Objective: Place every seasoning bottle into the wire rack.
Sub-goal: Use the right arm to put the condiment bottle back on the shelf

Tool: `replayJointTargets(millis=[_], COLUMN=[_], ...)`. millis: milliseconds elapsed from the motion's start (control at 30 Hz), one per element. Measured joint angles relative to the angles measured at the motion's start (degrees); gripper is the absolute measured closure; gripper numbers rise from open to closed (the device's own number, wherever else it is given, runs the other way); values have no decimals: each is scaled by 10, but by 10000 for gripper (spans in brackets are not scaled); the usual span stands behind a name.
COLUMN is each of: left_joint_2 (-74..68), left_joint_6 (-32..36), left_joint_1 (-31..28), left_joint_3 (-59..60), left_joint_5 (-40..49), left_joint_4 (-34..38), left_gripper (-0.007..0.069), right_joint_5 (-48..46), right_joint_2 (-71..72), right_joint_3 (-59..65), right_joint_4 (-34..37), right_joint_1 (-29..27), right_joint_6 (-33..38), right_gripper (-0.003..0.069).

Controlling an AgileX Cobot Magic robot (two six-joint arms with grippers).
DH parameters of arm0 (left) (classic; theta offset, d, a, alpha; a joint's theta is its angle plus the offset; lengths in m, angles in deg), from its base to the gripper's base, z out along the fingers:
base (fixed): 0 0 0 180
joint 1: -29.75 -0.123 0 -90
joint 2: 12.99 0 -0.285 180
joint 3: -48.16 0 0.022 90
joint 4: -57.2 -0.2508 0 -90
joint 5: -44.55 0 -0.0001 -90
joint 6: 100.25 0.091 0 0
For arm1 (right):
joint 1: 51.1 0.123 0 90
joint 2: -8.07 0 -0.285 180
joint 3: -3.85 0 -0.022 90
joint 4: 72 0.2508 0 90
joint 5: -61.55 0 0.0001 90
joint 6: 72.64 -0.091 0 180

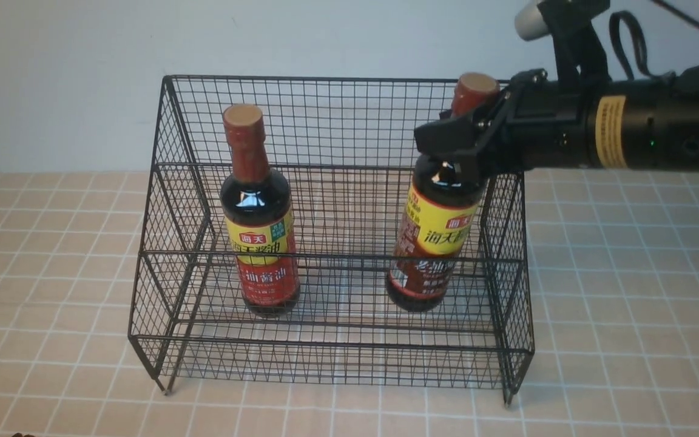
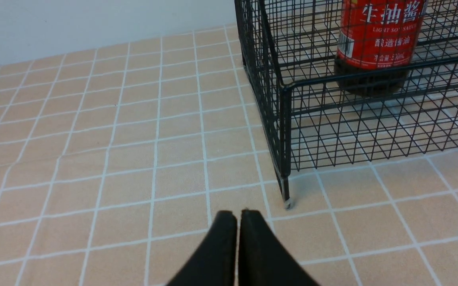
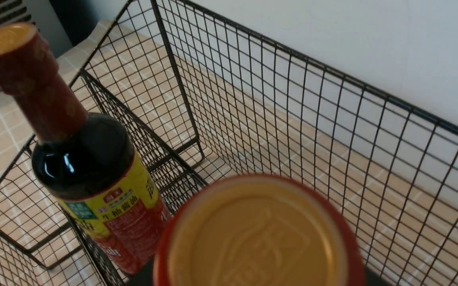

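We see red-label bottle [image 1: 260, 243] upright on lower shelf of black wire rack [image 1: 337, 364], left; brown-label bottle [image 1: 437, 243] slightly tilted inside, right.

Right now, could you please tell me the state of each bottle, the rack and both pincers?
red-label bottle: upright on the rack's lower shelf, nothing touching it.
brown-label bottle: inside the rack, tilted, gripped at the neck; unclear whether its base rests on the shelf.
wire rack: standing on its feet on the table.
left pincer: shut, empty.
right pincer: shut on the brown-label bottle.
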Motion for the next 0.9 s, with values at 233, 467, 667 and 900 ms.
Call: replayJointTargets(millis=[233, 467, 667, 900], left_joint_2=[0, 0, 0, 0], left_joint_6=[0, 0, 0, 0], left_joint_1=[0, 0, 0, 0], left_joint_3=[0, 0, 0, 0], left_joint_5=[0, 0, 0, 0], left_joint_4=[0, 0, 0, 0], left_gripper=[631, 631, 631, 631], right_joint_5=[4, -42, -25, -26], right_joint_2=[-1, 2, 5, 13], right_joint_3=[3, 4, 0, -5], right_joint_4=[0, 0, 0, 0], right_joint_1=[0, 1, 1, 1], right_joint_6=[4, 20, 43, 45], right_gripper=[388, 379, 379, 372])
